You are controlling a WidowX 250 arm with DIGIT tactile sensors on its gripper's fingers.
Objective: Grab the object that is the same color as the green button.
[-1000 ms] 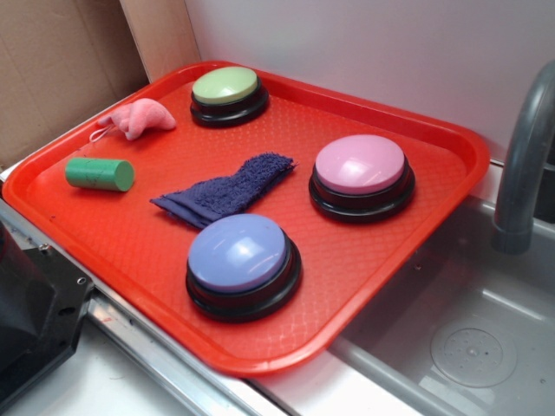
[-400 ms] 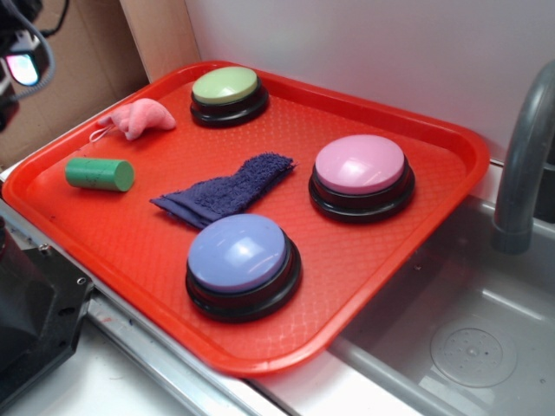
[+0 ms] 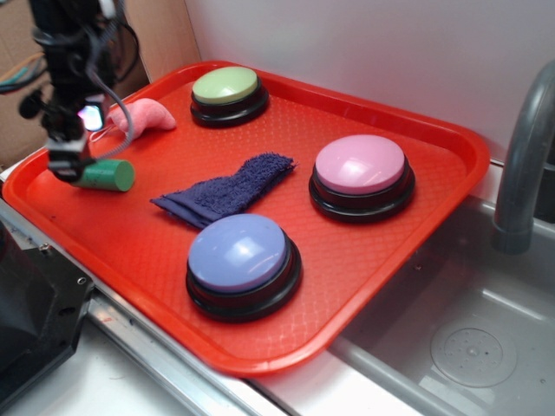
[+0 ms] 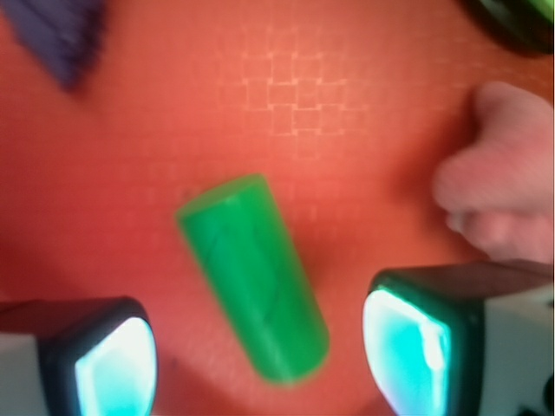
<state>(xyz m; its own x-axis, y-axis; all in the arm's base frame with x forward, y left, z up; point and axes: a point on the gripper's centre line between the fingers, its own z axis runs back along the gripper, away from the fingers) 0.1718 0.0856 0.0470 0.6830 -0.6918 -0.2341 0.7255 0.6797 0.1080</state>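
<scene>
Gripper [image 3: 68, 165]: we see it at the tray's left side, jaws spread wide, nothing between the pads; from the wrist, the fingertips [image 4: 111, 364] flank the cylinder's near end.
Green cylinder [image 4: 251, 277]: lying on its side near the left rim, matte, flat round ends, partly hidden by the arm in the exterior view.
Pink plush toy [image 3: 143, 115]: just behind the cylinder, close to the right finger in the wrist view.
Dark blue cloth [image 3: 224, 191]: mid-tray, apart from the cylinder.
Green button [image 3: 227, 91]: far corner, pale green dome on a black base.
Blue-topped button [image 3: 241, 260]: near edge.
Pink-topped button [image 3: 361, 172]: right of centre.
Red tray [image 3: 364, 286]: bare floor around the cylinder, raised rim just to its left.
Faucet [image 3: 525, 156]: far right, over the sink.
</scene>
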